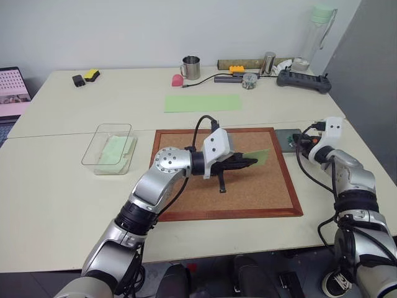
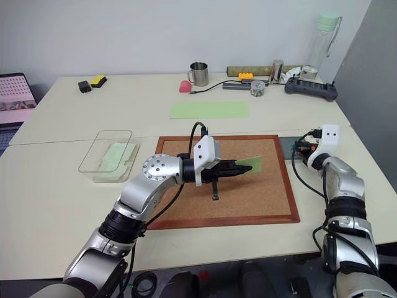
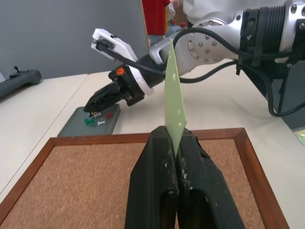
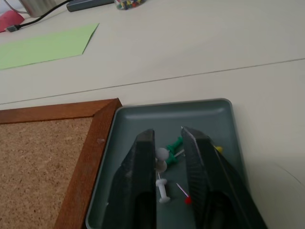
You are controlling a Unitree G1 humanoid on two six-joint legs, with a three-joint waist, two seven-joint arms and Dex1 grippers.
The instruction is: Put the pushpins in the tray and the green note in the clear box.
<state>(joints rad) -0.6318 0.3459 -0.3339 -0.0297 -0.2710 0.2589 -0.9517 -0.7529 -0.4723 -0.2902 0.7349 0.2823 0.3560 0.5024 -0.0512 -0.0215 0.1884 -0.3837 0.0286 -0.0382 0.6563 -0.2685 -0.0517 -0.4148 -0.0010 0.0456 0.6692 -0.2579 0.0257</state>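
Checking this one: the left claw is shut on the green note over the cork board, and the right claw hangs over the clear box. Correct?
Not quite. The right claw hangs over the tray, as the right wrist view shows. The left claw is shut on the green note over the cork board.

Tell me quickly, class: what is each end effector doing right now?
Left end effector: shut on the green note.
Right end effector: open over the tray, holding nothing.

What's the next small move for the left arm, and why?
Probably carry the green note leftward toward the clear box. The left gripper is shut on the note's lower edge above the cork board, and the pushpins already lie in the tray under the open right gripper, so only the note remains.
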